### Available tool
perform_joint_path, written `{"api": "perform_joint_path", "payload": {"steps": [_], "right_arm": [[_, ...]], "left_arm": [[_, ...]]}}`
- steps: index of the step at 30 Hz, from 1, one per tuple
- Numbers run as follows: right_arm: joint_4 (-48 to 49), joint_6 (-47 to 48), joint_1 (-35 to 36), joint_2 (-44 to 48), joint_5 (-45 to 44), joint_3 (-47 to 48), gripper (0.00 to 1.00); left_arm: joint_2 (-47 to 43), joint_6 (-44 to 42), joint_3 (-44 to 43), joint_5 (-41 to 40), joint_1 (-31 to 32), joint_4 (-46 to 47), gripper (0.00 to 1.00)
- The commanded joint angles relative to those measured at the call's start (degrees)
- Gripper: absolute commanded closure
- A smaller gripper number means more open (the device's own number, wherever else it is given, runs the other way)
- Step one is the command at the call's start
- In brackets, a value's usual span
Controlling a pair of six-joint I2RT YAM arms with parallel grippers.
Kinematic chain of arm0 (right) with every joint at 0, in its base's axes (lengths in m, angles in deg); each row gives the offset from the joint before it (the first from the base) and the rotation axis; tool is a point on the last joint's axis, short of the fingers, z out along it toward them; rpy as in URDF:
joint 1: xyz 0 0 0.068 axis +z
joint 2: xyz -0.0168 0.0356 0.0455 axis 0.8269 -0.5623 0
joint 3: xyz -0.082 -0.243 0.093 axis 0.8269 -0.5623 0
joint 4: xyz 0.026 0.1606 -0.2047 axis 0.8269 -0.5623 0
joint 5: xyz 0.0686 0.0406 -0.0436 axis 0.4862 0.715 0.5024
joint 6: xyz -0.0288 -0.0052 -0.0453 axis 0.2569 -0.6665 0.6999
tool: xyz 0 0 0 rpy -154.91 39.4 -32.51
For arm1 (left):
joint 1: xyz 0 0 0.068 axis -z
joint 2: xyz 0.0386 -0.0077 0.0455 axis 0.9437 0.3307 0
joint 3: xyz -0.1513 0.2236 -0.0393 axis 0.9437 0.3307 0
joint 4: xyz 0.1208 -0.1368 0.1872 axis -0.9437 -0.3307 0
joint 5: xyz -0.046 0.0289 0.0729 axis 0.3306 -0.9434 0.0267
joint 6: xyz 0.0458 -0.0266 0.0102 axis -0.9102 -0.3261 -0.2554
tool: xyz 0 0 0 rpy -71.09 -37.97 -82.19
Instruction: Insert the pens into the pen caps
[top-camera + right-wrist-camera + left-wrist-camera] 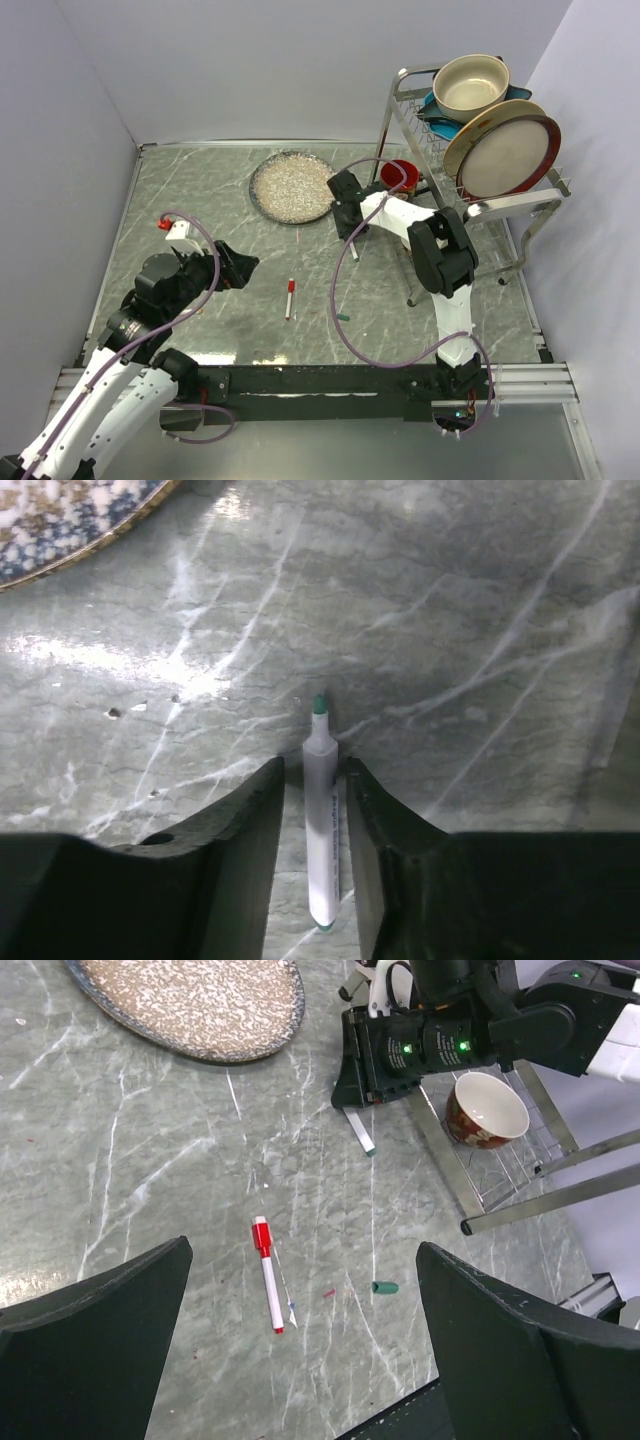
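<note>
green pen [321, 860]: lies flat on the table [200, 200] just off the near right rim of the plate [262, 190]; its green tip is bare.
right gripper [314, 772]: straddles that pen, jaws drawn narrow on either side of the barrel. A sliver of table shows on one side, so no pinch yet as far as I can see.
green cap [384, 1287]: lies alone, farther from the plate than the green pen and well apart from it.
red pen [269, 1285]: lies on the plate's near side, well apart from it. The red cap [262, 1234] sits on one end, so this one looks done.
left gripper [305, 1250]: spread wide and empty, off to the left of the red pen.
progress: one pen appears capped. The green pen is to be lifted and capped. No third pen or third cap is in view.
writing: fine print runs along the green pen's barrel, too small to read.
</note>
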Motion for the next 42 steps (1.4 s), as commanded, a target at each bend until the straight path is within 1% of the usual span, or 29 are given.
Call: {"api": "perform_joint_path", "payload": {"steps": [1, 2, 4, 5, 6, 7, 8, 9, 12, 13, 17, 19, 20, 22, 23, 24, 25, 26, 28, 29, 31, 32, 34, 35, 38, 42], "right_arm": [[1.3, 1.1, -0.3, -1.3, 0.6, 0.9, 0.67], [1.5, 1.0, -0.2, -1.1, 0.7, 0.2, 0.74], [1.5, 1.0, -0.2, -0.7, 0.7, -0.4, 0.81], [1.8, 0.8, -0.2, -0.1, 1.1, -1.1, 0.87], [2.0, 0.5, -0.1, 0.2, 1.3, -1.6, 0.90], [2.2, 0.4, -0.1, 0.6, 1.8, -1.9, 0.93], [2.6, 0.2, -0.1, 1.1, 2.0, -2.8, 0.98], [2.8, -0.3, 0.0, 2.3, 2.7, -3.3, 1.00], [4.3, -1.3, 0.5, 5.8, 5.4, -5.7, 1.00], [4.8, -1.7, 0.6, 6.8, 5.9, -6.4, 1.00], [7.3, -3.2, 2.7, 13.5, 7.5, -10.7, 1.00], [8.7, -4.2, 3.7, 16.3, 9.2, -13.1, 1.00], [9.8, -4.7, 5.0, 19.1, 10.6, -13.8, 1.00], [10.8, -6.2, 6.4, 22.1, 12.1, -15.8, 1.00], [12.6, -6.7, 7.1, 25.1, 13.1, -16.6, 1.00], [13.5, -8.4, 8.4, 26.8, 13.7, -17.3, 1.00], [14.4, -9.2, 9.3, 28.4, 15.1, -18.8, 1.00], [16.6, -10.1, 10.1, 31.6, 16.1, -19.6, 1.00], [19.7, -13.2, 12.0, 35.0, 18.2, -22.4, 1.00], [23.2, -14.4, 12.5, 38.1, 19.9, -23.5, 1.00], [26.4, -18.0, 14.5, 41.1, 20.0, -26.3, 1.00], [29.6, -19.1, 15.6, 43.9, 19.8, -27.2, 1.00], [30.9, -22.0, 17.7, 46.1, 18.9, -29.4, 1.00], [34.3, -23.8, 18.6, 47.8, 18.5, -30.1, 1.00], [37.9, -26.8, 20.5, 50.3, 17.1, -32.1, 1.00], [40.4, -29.1, 21.4, 52.2, 17.0, -33.6, 1.00]], "left_arm": [[-0.3, -1.5, 0.5, 2.4, 0.3, 3.0, 0.01], [-0.1, -1.5, 0.4, 2.9, 0.3, 3.0, 0.01], [0.4, -1.8, 0.1, 3.1, 0.3, 2.9, 0.01], [0.4, -1.8, 0.2, 3.9, 0.3, 3.0, 0.01], [0.4, -2.0, 0.4, 5.0, 0.3, 3.2, 0.01], [0.3, -2.3, 0.6, 7.0, 0.4, 4.6, 0.01], [0.4, -2.5, 1.0, 9.0, 0.6, 5.5, 0.01], [0.4, -2.4, 1.2, 14.0, 0.6, 6.3, 0.01], [0.5, 1.4, 3.2, 20.6, 0.6, 11.3, 0.01], [0.7, 4.2, 4.0, 21.6, 0.6, 12.4, 0.02], [1.2, 9.5, 9.5, 23.8, 0.6, 16.8, 0.06], [0.8, 12.2, 11.7, 25.0, 0.6, 19.8, 0.07], [0.7, 13.2, 13.8, 25.5, 0.6, 21.1, 0.08], [-0.3, 16.3, 15.8, 27.3, 0.6, 26.3, 0.09], [-0.6, 17.4, 17.4, 27.9, 0.6, 27.8, 0.09], [-0.8, 19.8, 18.2, 28.9, 0.6, 31.8, 0.09], [-0.6, 20.8, 19.4, 30.8, 0.6, 33.7, 0.08], [-0.3, 21.5, 19.9, 31.0, 0.6, 35.6, 0.08], [1.0, 23.1, 20.4, 31.7, 0.6, 39.1, 0.09], [1.3, 23.0, 20.4, 31.3, 0.6, 39.5, 0.11], [2.2, 22.5, 20.3, 30.8, 0.6, 40.8, 0.12], [2.4, 22.7, 20.5, 30.7, 0.6, 41.8, 0.16], [2.8, 23.9, 21.0, 30.8, 0.6, 44.7, 0.18], [3.0, 24.6, 21.6, 31.0, 0.6, 47.5, 0.21], [4.9, 25.9, 21.3, 31.9, 0.6, 50.8, 0.23], [7.1, 24.3, 20.2, 32.2, 0.6, 51.0, 0.24]]}}
